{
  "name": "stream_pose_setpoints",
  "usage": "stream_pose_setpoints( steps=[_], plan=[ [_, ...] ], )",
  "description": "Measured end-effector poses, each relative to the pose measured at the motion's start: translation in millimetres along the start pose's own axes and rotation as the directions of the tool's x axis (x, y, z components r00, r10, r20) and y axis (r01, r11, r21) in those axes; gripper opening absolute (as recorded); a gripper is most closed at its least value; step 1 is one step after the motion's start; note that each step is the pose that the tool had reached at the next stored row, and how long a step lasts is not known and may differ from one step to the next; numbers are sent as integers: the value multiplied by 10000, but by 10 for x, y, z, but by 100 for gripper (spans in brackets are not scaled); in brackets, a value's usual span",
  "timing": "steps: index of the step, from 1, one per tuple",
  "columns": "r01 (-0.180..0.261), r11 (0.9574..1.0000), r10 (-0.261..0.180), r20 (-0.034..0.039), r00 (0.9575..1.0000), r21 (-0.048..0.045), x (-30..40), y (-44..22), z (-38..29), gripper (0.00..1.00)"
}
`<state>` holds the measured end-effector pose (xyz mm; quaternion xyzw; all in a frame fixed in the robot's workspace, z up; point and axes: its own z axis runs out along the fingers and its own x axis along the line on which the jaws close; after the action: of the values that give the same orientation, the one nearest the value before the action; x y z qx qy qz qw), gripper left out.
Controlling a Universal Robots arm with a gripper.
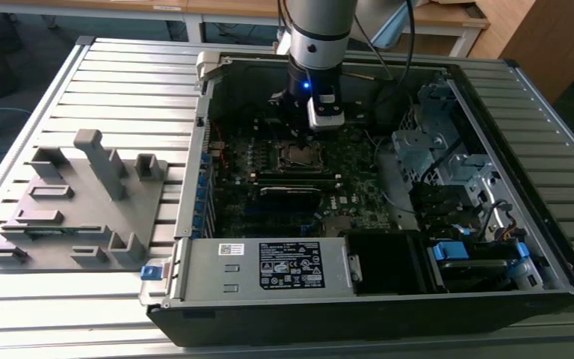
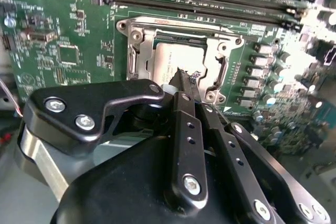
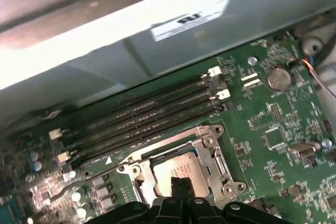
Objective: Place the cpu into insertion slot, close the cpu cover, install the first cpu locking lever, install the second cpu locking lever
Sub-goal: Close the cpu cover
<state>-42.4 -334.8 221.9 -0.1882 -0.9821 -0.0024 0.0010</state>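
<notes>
The claw (image 2: 185,77) has its two fingers drawn together to a narrow point, and I see nothing clearly gripped between them. The cpu (image 2: 163,61) lies directly under the fingertips, seated in the insertion slot (image 2: 137,62). The silvery cpu cover (image 3: 209,153) seems to lie down around it, though I cannot tell if it is latched. I also cannot make out the locking levers with certainty. The long memory slots (image 3: 142,119) run just beyond the socket, on the side away from the claw's body. As I judge it, the danger is in how close the tips are. If they come down a little off the thin metal parts, they could scrape the chip's top or slip onto the motherboard (image 2: 68,24). Pressing on a cover that is not flat could also harm the socket contacts. The exterior view adds how the arm (image 1: 319,30) stands almost upright into the open computer case (image 1: 526,247). The second wrist view gives the meeting of the fingers. The first wrist view adds the case wall (image 3: 157,51) beyond the memory slots.
</notes>
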Motion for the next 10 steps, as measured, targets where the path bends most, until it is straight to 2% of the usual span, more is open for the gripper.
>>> stream_pose_setpoints(
  steps=[3, 5, 8, 10],
  plan=[
    [509, 9987, -509, -3, 9987, 0, 0, 0, 1, 10],
    [858, 9963, -858, -4, 9963, 0, 0, 0, 3, 10],
    [1410, 9900, -1410, -7, 9900, 2, 0, 0, 5, 10],
    [1765, 9843, -1765, -9, 9843, 3, 0, 0, 7, 10]
  ],
)
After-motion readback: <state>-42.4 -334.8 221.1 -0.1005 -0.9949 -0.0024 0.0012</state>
